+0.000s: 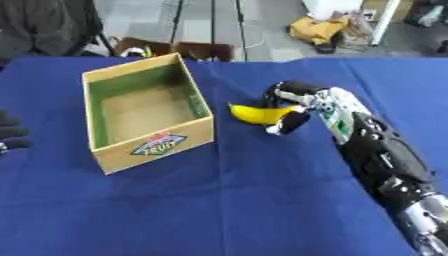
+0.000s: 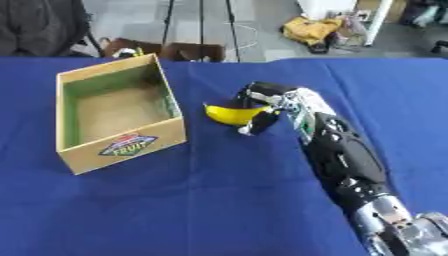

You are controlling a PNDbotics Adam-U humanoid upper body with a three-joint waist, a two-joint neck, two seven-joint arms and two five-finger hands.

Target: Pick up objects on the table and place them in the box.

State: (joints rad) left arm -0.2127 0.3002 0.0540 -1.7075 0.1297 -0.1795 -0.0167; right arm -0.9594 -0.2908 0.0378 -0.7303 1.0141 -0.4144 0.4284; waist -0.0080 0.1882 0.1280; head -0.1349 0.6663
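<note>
A yellow banana (image 1: 254, 114) lies just right of the open cardboard box (image 1: 153, 148), whose inside is green-walled and holds nothing I can see. My right hand (image 1: 293, 102) reaches in from the lower right and is shut on the banana, with fingers over its far side and the thumb under its near end. The banana sits at or barely above the blue cloth; I cannot tell which. My left hand (image 1: 10, 132) shows only as dark fingers at the left edge of the left eye view.
The blue tablecloth (image 1: 219, 210) covers the whole table. A fruit label marks the box's near wall. Beyond the far edge are a dark chair, brown shoes (image 2: 188, 50) and a yellow bundle on the floor.
</note>
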